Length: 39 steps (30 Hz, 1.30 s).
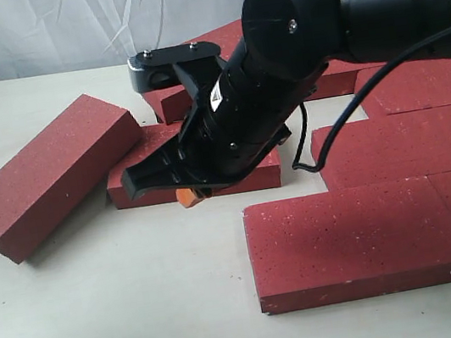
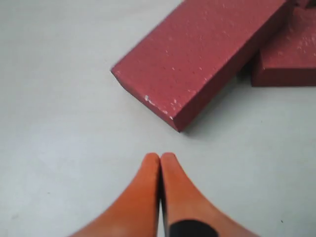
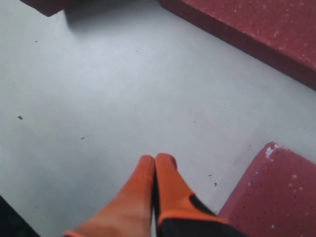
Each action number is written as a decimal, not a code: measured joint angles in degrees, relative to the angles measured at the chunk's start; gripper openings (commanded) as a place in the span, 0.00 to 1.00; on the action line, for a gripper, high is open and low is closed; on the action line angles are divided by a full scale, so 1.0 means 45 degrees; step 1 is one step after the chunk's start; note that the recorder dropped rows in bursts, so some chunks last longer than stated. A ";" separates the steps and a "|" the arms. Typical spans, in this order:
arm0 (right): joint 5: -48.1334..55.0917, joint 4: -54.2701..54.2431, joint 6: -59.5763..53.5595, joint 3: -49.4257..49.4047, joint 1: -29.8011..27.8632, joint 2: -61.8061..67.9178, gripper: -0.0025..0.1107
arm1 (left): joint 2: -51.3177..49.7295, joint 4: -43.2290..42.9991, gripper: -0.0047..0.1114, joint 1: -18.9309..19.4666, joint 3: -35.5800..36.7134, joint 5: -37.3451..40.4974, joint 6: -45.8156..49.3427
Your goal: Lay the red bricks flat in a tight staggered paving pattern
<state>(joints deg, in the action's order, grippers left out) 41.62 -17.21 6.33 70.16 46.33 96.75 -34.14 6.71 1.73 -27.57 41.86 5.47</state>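
Ext low, near; wrist cams over bricks (image 2: pixel 197 54)

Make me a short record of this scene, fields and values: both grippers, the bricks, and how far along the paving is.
left gripper: jaws shut, empty, facing the skewed brick's end
right gripper: jaws shut, empty, over bare table
skewed brick: at the left of the exterior view, angled to the others
paved bricks: flat, in staggered rows on the right
pattern: unfinished, the skewed brick is not yet in line
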 measured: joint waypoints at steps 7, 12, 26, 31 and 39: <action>-0.0161 0.0137 0.0000 0.0000 0.0000 0.0000 0.02 | -0.2922 0.2282 0.04 0.0000 -0.0318 0.0340 0.2079; -0.0213 0.0299 0.0000 0.0000 0.0000 0.0518 0.02 | -0.4986 0.3727 0.04 -0.0198 -0.0336 -0.0076 0.3882; -0.1621 0.0744 0.0305 0.0000 -0.1138 0.1431 0.02 | -1.1219 0.3916 0.04 -0.2865 -0.3640 -0.2754 0.4205; -0.1639 0.1178 0.0321 0.0000 -0.1645 0.1486 0.02 | -1.2998 0.4002 0.04 -0.3183 -0.4921 -0.3648 0.4205; -0.1752 0.1664 0.0321 0.0000 -0.1723 0.1950 0.02 | -1.4901 0.4205 0.04 -0.3258 -0.6408 -0.4871 0.4205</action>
<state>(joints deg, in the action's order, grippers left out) 33.73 -9.72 7.78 70.16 38.58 105.52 -101.20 25.63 -12.93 -56.40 19.94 24.39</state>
